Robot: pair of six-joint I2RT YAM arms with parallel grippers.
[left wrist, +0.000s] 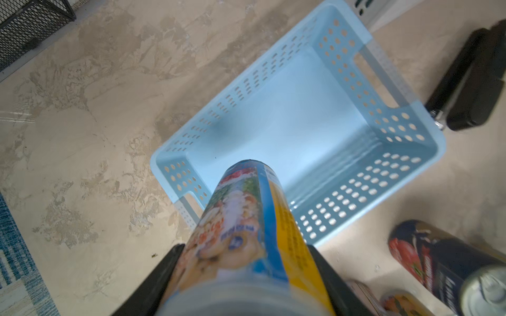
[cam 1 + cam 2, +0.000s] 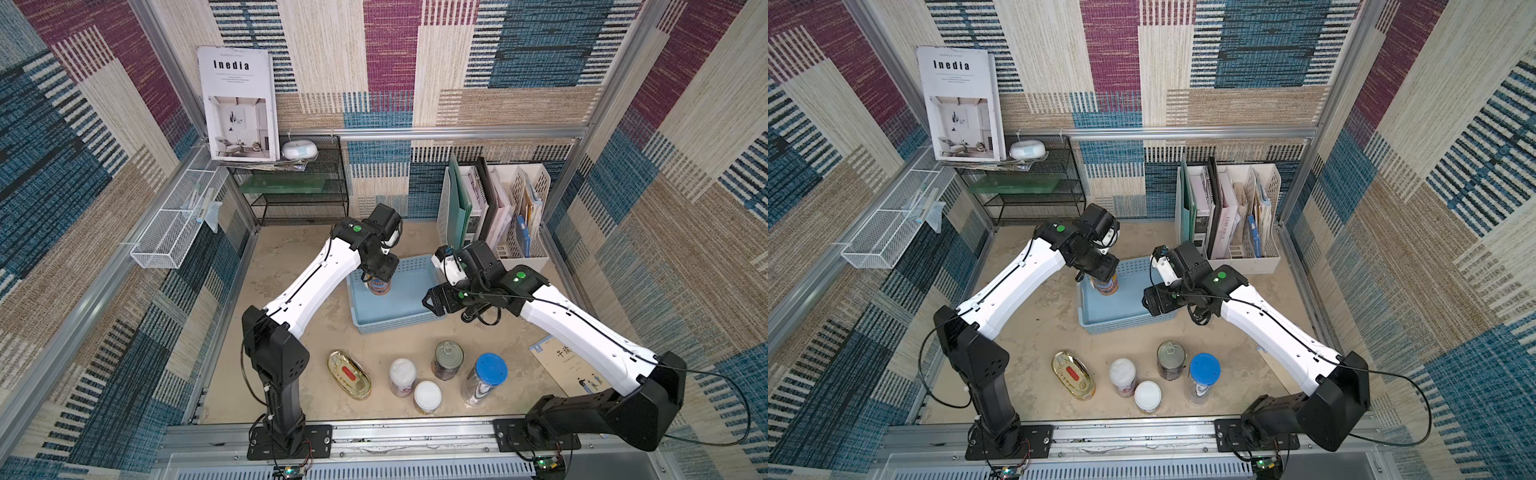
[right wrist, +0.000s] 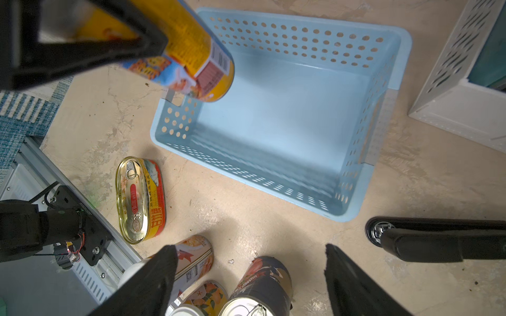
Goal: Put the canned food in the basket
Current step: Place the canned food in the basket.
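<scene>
Beige tabletop (image 2: pixel 316 332): left gripper (image 1: pixel 245 250) pinches orange-blue can (image 1: pixel 246 208) over basket (image 1: pixel 356 186) end, right gripper (image 3: pixel 249 250) spread, empty; next, I judge, lower and release.

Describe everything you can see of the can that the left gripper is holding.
The orange-blue can is a cylinder with a glossy printed label: food pictures on blue, a yellow-orange panel of small print. Its whitish lid end is up, blurred in the left wrist view. The left gripper clamps its upper part from both sides. It hangs roughly upright over one handle-slot end of the light blue basket, apparently touching nothing else.
</scene>
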